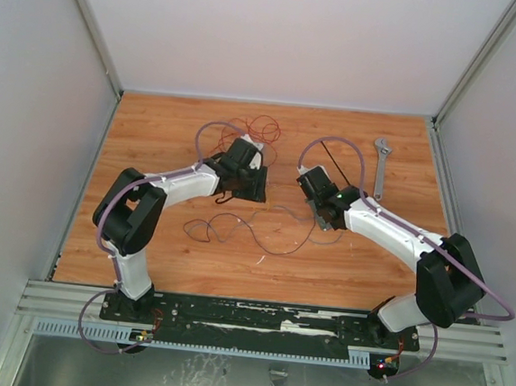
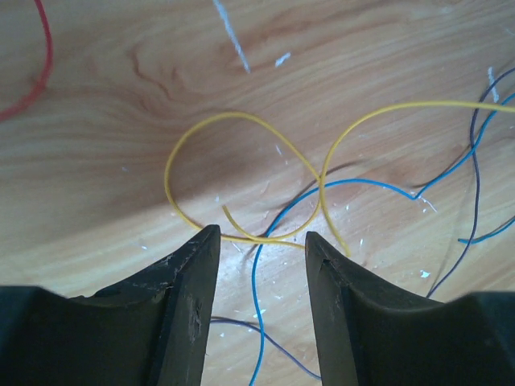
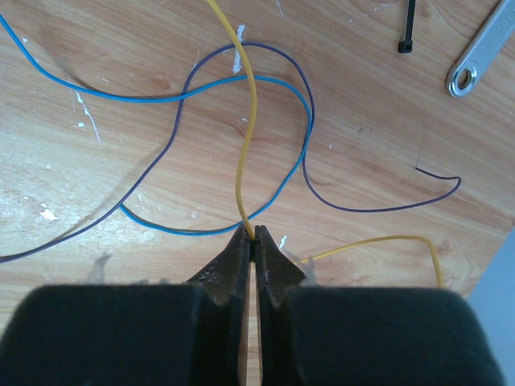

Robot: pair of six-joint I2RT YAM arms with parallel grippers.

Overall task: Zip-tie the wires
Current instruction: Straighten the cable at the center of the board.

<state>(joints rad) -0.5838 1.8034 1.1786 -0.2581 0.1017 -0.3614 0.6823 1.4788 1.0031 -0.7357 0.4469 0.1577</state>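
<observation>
The wires lie loose on the wood: thin red loops [image 1: 260, 128] at the back and a thin tangle [image 1: 268, 232] in the middle. My right gripper [image 3: 256, 235] is shut on a yellow wire [image 3: 241, 161], with blue [image 3: 121, 98] and purple [image 3: 362, 209] wires lying beyond it. My left gripper [image 2: 261, 237] is open just above the table, with a yellow loop [image 2: 173, 161] ahead of its tips and a blue wire [image 2: 256, 273] running between its fingers. The black zip tie [image 1: 338, 161] lies flat beyond the right gripper [image 1: 307, 174]; its head shows in the right wrist view [image 3: 409, 32].
A silver adjustable wrench [image 1: 380, 168] lies at the back right, and its end shows in the right wrist view [image 3: 483, 56]. A red wire [image 2: 44, 64] curves at the left wrist view's upper left. White walls enclose the table on three sides. Lilac robot cables arch over both arms.
</observation>
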